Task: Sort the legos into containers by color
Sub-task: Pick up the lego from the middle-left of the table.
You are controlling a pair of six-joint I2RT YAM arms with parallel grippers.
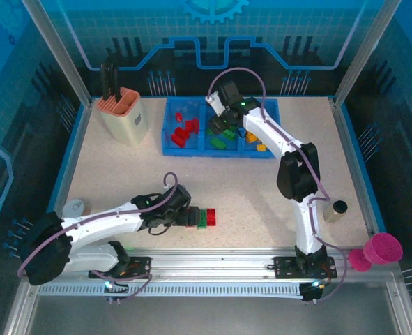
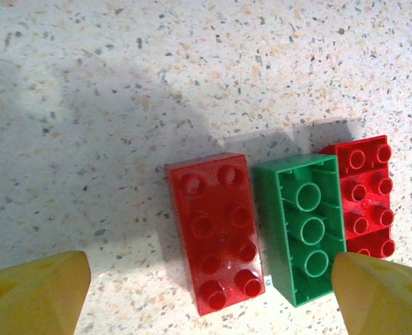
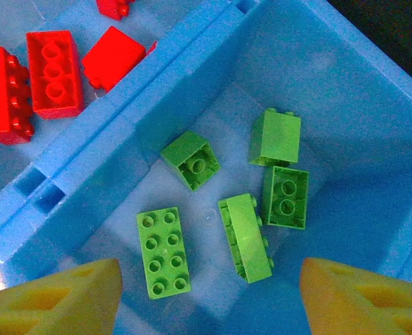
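Legos [image 1: 207, 218] on the table [image 2: 122, 70]: a red brick [image 2: 216, 234], green brick [image 2: 304, 227] and second red brick [image 2: 364, 199] lie touching. Left gripper [image 2: 209, 293], spread, straddles red and green, so closing risks pinching both colours. Right gripper [image 3: 209, 293], spread, hovers over the tray [image 3: 157, 77], above its green compartment.

Table [image 2: 122, 70]: speckled, stone-like top, matt and finely grained.
Red brick [image 2: 216, 230]: hard plastic, glossy, with bright highlights on the studs and faint scuffing.
Green brick [image 2: 304, 227]: smooth plastic with a moderate sheen.
Tray [image 3: 345, 91]: blue moulded plastic, smooth, with a satin sheen on walls and floor.
Green bricks [image 3: 164, 251] in the tray: smooth plastic, low gloss.
Left fingertips [image 2: 35, 293]: yellow, matt, slightly grainy.
Frame rail [image 1: 212, 262]: bare metal, dull silver.
Arm shell [image 1: 101, 223]: white, smooth, glossy.
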